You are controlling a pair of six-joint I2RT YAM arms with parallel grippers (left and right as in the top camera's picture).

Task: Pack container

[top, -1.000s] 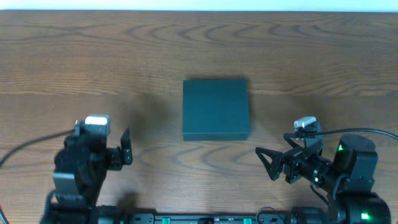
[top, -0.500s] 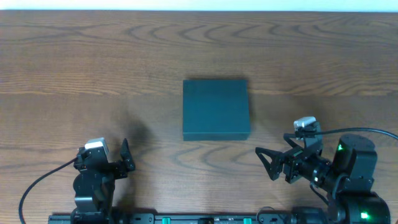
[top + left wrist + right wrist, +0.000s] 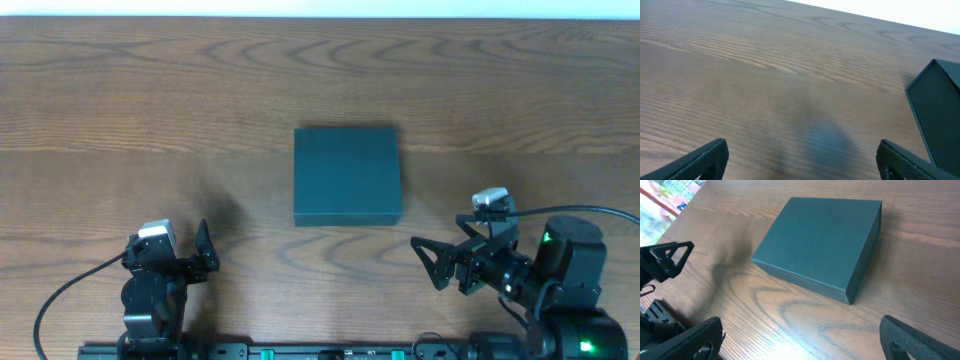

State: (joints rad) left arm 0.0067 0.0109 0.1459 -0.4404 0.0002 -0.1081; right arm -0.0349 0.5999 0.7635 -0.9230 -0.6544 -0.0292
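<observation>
Left gripper fingers were spread wide, holding nothing. Right gripper likewise wide apart, empty. Container sat closed mid-table, apart from both grippers.

Teal container, wood-grain brown table

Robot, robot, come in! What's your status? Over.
Left tool and right tool open, empty. Box shut, mid-table, untouched. Nothing blocking it.
</observation>
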